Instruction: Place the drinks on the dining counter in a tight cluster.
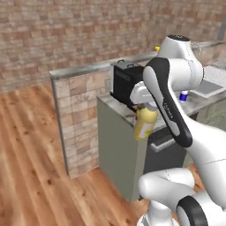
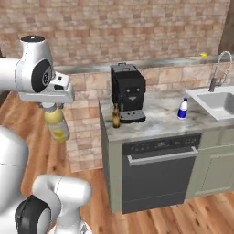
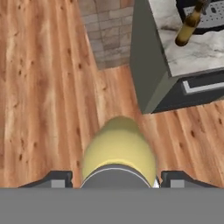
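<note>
Gripper (image 2: pixel 54 106) clamped on the top of the tall yellow bottle (image 2: pixel 57 124), which hangs upright in the air over the wooden floor (image 2: pixel 91 183), off the 9 o'clock end of the desk (image 2: pixel 160 121). In the left base view, same yellow bottle (image 1: pixel 145 122) seen in front of the desk's near corner, beneath the hand, at about 3 o'clock from frame centre. In the hand view, yellow bottle (image 3: pixel 119 151) foreshortened between the two fingertips (image 3: pixel 59 178), floorboards beneath it, desk corner off at 1 o'clock.

Slim dark brown bottle (image 2: pixel 116 117) upright on the marble top, just beside the black coffee machine (image 2: pixel 128 91), at its 8 o'clock; also visible in the hand view (image 3: pixel 189 25), at 1 o'clock. Small blue-and-white bottle (image 2: pixel 183 109) upright further along the same top, at 3 o'clock from the coffee machine, near the sink (image 2: pixel 219 103) and well apart from the brown one. In the left base view, blue-and-white bottle (image 1: pixel 183 96) partly hidden behind the arm.

Dishwasher front (image 2: pixel 160 173) below the marble top. Faucet (image 2: pixel 218 68) at the sink's back.
</note>
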